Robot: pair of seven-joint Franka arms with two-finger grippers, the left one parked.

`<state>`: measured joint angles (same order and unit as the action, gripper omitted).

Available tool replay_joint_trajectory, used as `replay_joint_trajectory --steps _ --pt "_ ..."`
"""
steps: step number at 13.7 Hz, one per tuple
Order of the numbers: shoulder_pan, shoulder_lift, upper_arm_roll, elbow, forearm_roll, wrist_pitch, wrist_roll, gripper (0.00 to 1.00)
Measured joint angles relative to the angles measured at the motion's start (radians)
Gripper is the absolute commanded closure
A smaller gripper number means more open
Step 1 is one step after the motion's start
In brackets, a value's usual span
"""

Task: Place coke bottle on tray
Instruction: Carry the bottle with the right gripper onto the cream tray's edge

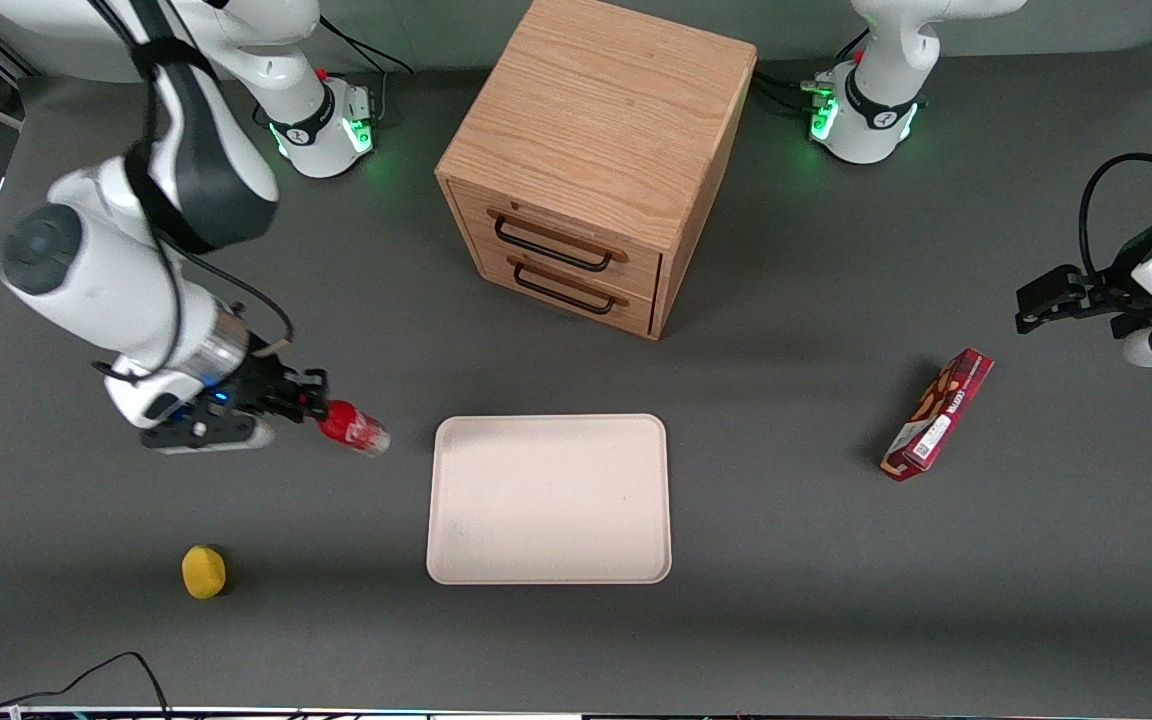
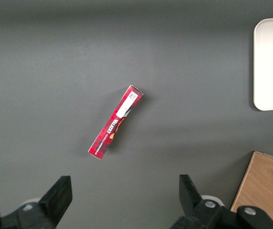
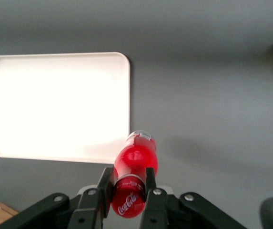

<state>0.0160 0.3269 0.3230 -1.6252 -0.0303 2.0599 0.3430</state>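
My right gripper [image 1: 308,400] is shut on the coke bottle [image 1: 353,428], a small red bottle with a white script logo, and holds it by its cap end, tilted, above the grey table beside the tray. In the right wrist view the gripper [image 3: 127,179] has its fingers [image 3: 106,183] pressed on either side of the bottle [image 3: 135,164]. The pale cream tray [image 1: 548,500] lies flat near the middle of the table, bare inside, close beside the bottle's base; it also shows in the right wrist view [image 3: 55,105] and the left wrist view [image 2: 272,67].
A wooden two-drawer cabinet [image 1: 591,160] stands farther from the front camera than the tray. A yellow lemon-like object [image 1: 204,571] lies nearer the camera, toward the working arm's end. A flat red snack box [image 1: 938,413] lies toward the parked arm's end.
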Motion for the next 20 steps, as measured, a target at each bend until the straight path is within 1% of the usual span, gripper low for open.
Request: replay_joint_trajectory --steps 2,4,5,7,9,11,12,18,19,20 --pt "0.044 0.098 -0.002 0.098 -0.020 0.000 0.052 1.00" --pt "0.067 0.195 -0.010 0.187 -0.026 0.000 0.075 1.00" --pt "0.083 0.243 -0.020 0.231 -0.041 0.000 0.089 1.00" --pt "0.129 0.324 -0.049 0.309 -0.076 0.001 0.120 1.00" --pt "0.191 0.381 -0.094 0.380 -0.084 0.002 0.145 1.00" --pt "0.250 0.409 -0.150 0.423 -0.085 0.004 0.156 1.00" --pt "0.264 0.416 -0.167 0.432 -0.085 0.011 0.158 1.00" --pt "0.266 0.449 -0.184 0.438 -0.085 0.064 0.160 1.00" --pt "0.266 0.449 -0.184 0.438 -0.085 0.064 0.165 0.50" --pt "0.266 0.449 -0.184 0.438 -0.085 0.064 0.170 0.06"
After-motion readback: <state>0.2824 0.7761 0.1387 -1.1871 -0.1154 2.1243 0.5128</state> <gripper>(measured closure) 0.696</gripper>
